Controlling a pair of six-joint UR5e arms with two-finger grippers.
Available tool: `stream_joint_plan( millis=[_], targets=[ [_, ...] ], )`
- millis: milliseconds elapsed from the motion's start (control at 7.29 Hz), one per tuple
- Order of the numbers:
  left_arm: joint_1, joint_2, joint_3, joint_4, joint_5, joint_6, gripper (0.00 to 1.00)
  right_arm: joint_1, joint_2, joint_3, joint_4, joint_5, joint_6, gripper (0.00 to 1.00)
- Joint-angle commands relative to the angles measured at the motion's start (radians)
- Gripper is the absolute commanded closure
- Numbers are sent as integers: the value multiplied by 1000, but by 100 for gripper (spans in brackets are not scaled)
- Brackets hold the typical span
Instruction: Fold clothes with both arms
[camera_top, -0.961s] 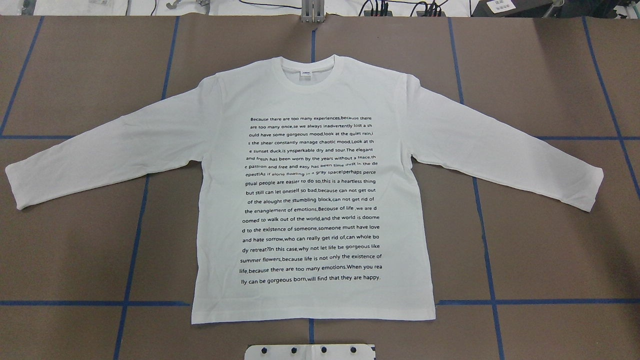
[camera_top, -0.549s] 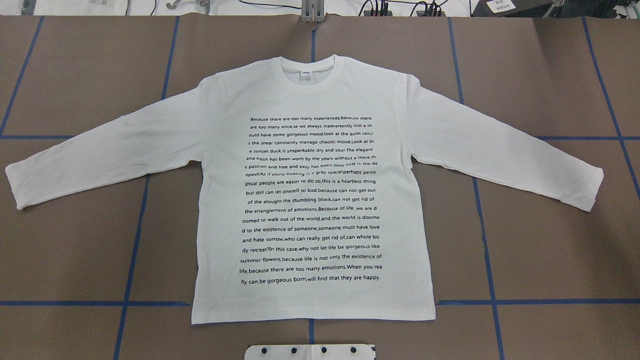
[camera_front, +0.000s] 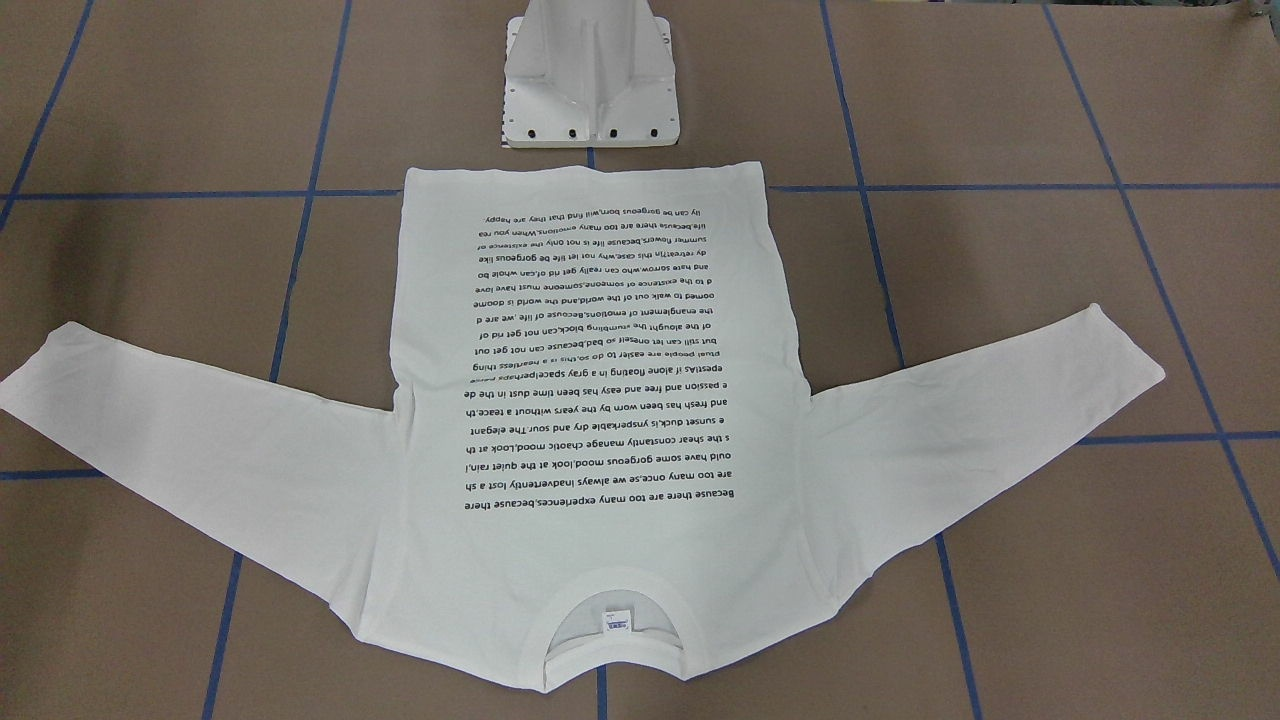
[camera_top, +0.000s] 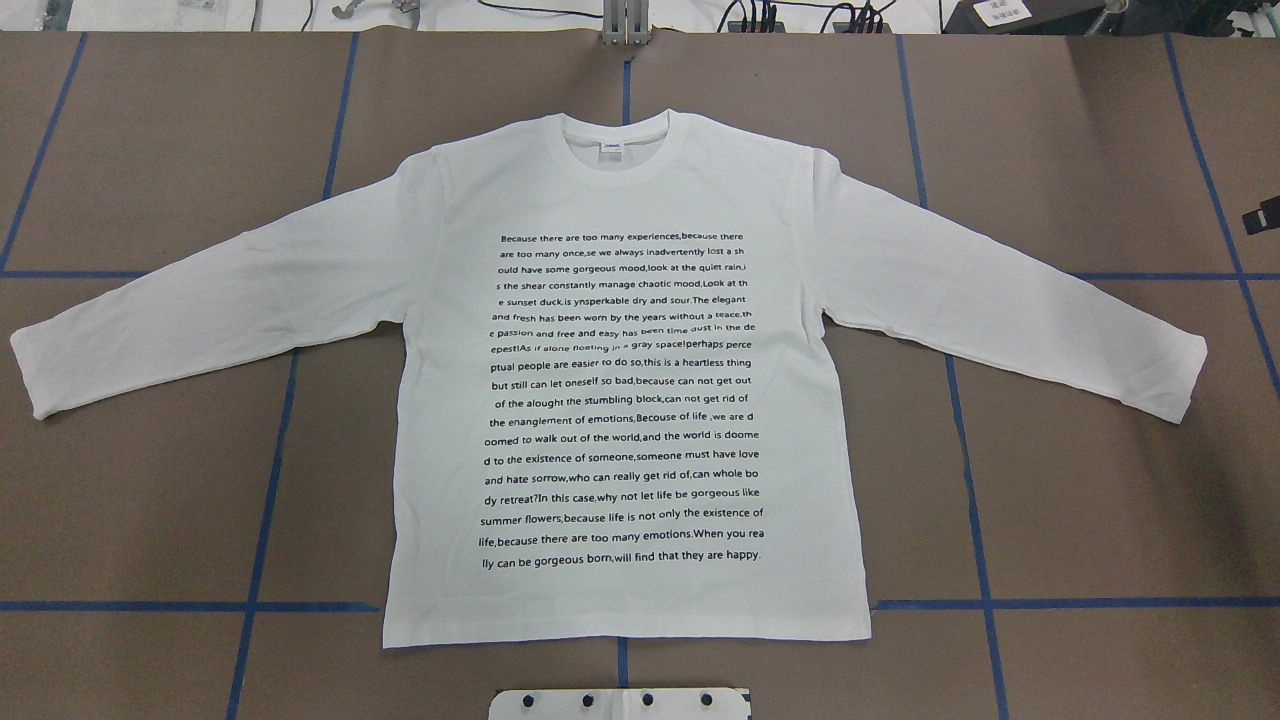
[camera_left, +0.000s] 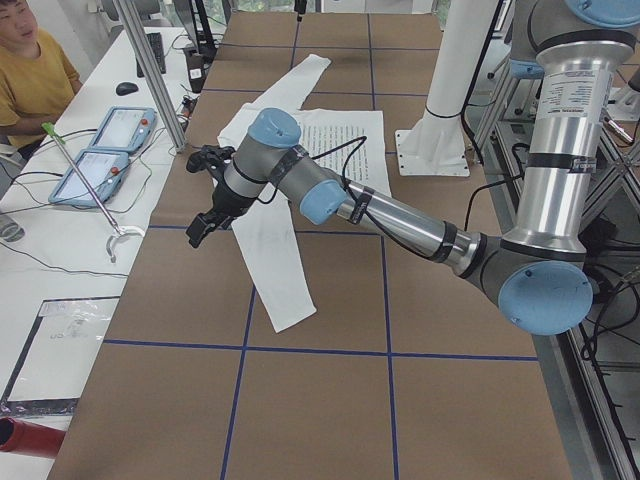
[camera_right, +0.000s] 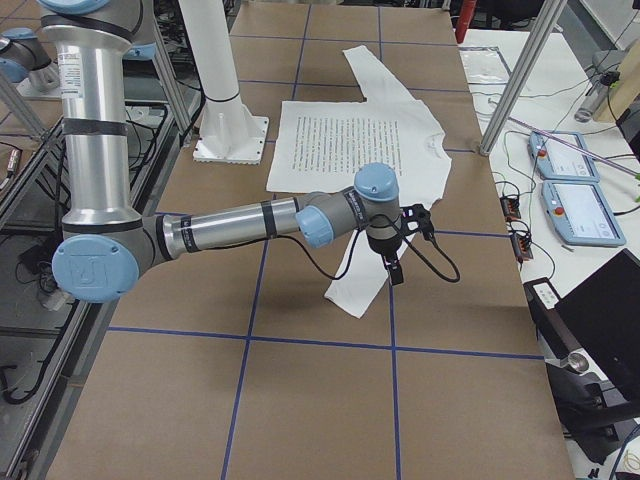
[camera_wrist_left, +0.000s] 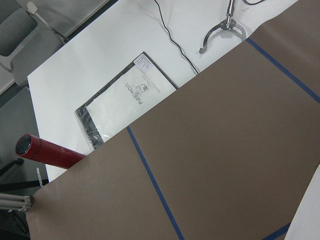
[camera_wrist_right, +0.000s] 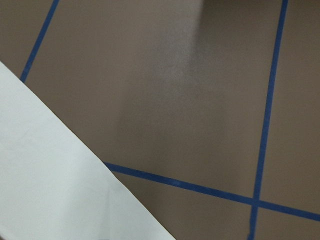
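Lying flat, white T-shirt (camera_top: 620, 200), pedestal (camera_front: 590, 90) beside hem, red tube (camera_wrist_left: 47, 152) well apart

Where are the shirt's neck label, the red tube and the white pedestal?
neck label (camera_top: 611, 148): overhead view, its middle.
red tube (camera_wrist_left: 54, 154): left wrist view, its side.
white pedestal (camera_front: 630, 122): front-facing view, its base plate.

A white long-sleeved cotton T-shirt (camera_top: 625, 400) lies flat, black text upward (sleeves spread wide); the silver-grey left arm (camera_left: 400, 215) and right arm (camera_right: 230, 225) reach beside its sleeves.

One T-shirt (camera_top: 620, 400); near it one left arm (camera_left: 400, 215), one right arm (camera_right: 230, 225), one pedestal (camera_front: 590, 75) at its hem, two tablets (camera_left: 121, 126), one red tube (camera_wrist_left: 47, 150).
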Motion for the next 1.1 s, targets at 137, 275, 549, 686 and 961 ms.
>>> stream_joint_plan(
  millis=[137, 275, 549, 686, 961],
  targets=[
    [0, 4, -1, -2, -67, -5, 0, -110, -56, -235, 478, -17, 294, 24],
    [0, 4, 5, -2, -73, -4, 0, -135, -77, -245, 478, -34, 311, 28],
    [0, 16, 2, -4, -99, -2, 0, -211, -102, -245, 481, -120, 366, 27],
    [0, 28, -2, -4, -101, 0, 0, -244, -102, -255, 481, -153, 370, 27],
    [0, 41, -4, -7, -101, 4, 0, -261, -102, -277, 484, -169, 371, 29]
  ],
)
